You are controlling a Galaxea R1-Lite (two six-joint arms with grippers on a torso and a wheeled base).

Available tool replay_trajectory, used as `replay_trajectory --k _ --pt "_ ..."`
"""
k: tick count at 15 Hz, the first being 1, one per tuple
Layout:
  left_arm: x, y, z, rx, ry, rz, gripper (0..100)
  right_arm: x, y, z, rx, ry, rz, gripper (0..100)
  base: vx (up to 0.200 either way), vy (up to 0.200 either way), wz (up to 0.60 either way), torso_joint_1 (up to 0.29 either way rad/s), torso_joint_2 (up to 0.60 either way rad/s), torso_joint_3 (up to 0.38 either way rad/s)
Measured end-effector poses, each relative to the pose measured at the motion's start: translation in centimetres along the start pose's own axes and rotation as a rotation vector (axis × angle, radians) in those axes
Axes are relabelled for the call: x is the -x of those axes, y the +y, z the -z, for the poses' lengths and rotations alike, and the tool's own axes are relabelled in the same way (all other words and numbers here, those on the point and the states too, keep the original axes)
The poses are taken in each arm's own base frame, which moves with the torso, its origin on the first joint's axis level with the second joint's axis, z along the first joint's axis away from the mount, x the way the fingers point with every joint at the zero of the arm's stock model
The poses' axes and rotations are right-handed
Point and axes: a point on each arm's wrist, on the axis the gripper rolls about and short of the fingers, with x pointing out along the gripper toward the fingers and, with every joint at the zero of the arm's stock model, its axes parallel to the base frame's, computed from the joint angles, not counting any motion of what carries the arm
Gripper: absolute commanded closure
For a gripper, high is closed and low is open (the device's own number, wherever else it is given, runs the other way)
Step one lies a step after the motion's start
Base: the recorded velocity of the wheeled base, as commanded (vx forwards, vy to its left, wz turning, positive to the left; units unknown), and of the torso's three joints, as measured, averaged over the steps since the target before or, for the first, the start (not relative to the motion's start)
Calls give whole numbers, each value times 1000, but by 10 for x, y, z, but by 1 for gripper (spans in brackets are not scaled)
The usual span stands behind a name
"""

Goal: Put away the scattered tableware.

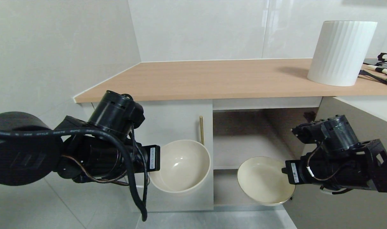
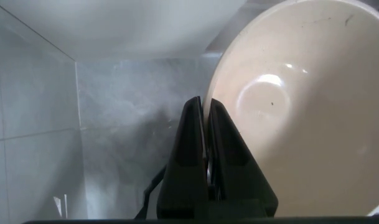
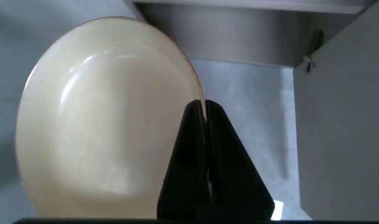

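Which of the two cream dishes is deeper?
The round cream bowl gripped by the left gripper, before the closed cabinet door; the cream plate in the right gripper is shallower.

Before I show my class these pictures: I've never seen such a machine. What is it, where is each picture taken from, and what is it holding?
It is a two-armed robot on wheels. The wide picture comes from a camera on its head; the other two from cameras on its wrists. The left hand is shut on the rim of a deep cream bowl, the right hand on a shallow cream plate, both held in front of a cupboard under a wooden counter; the side by the plate stands open. On the counter are a white ribbed tub and utensils.
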Motion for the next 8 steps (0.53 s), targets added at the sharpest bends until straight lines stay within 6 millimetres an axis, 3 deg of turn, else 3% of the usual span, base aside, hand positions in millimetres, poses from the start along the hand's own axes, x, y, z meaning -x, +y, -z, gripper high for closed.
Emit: replay_trajectory --k 8 --pt "-2 0 0 0 4 -2 100 -36 2 -6 1 -57 -7 100 0 0 0 0 7 6"
